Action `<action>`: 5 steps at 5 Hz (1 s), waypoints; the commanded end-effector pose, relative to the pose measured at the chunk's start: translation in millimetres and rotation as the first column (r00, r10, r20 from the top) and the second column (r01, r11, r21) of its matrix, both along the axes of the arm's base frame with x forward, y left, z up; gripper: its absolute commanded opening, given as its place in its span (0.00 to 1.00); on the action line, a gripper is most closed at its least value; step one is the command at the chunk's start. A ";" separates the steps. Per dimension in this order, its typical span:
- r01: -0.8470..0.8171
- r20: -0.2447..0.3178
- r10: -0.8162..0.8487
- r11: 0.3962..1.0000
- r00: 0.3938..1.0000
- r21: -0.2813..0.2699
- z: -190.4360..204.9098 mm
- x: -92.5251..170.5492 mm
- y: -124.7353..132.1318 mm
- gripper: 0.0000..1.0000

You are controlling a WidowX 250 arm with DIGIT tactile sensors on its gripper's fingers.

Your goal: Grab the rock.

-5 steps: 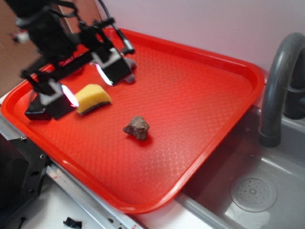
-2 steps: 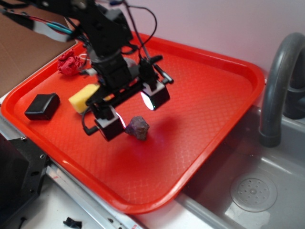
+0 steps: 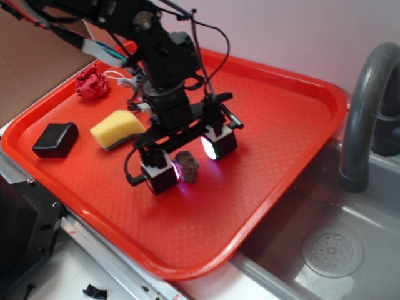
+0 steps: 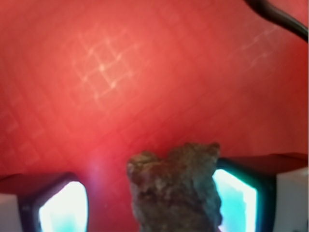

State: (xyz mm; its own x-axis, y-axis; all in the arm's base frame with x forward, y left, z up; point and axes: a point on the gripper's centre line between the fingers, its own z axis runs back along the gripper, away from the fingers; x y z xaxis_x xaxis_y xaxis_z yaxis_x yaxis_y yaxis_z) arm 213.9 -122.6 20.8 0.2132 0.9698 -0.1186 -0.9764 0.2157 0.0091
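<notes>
Down low on the red tray (image 3: 287, 144), near its front half: claw (image 3: 187, 164) spread wide, glowing pads (image 3: 209, 147) lit on either side of the rock (image 3: 187, 165), nothing gripped. Sits between the two fingers, resting on the tray; in the wrist view rock (image 4: 176, 188) close against the right-hand pad (image 4: 234, 198), clear gap to the left-hand one (image 4: 65, 208), contact hard to tell. Farther back and left: sponge (image 3: 117, 129), black block (image 3: 55, 139), then red ball (image 3: 91, 84) near the tray's far rim.
</notes>
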 end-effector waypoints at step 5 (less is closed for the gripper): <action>0.702 0.086 -0.712 0.702 0.697 0.121 122.4 11.0 -9.5 0.00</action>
State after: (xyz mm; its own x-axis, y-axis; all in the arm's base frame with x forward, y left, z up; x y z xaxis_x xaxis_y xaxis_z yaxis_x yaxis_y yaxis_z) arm 208.3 -127.0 127.7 0.8513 0.5245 -0.0137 -0.5243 0.8514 0.0171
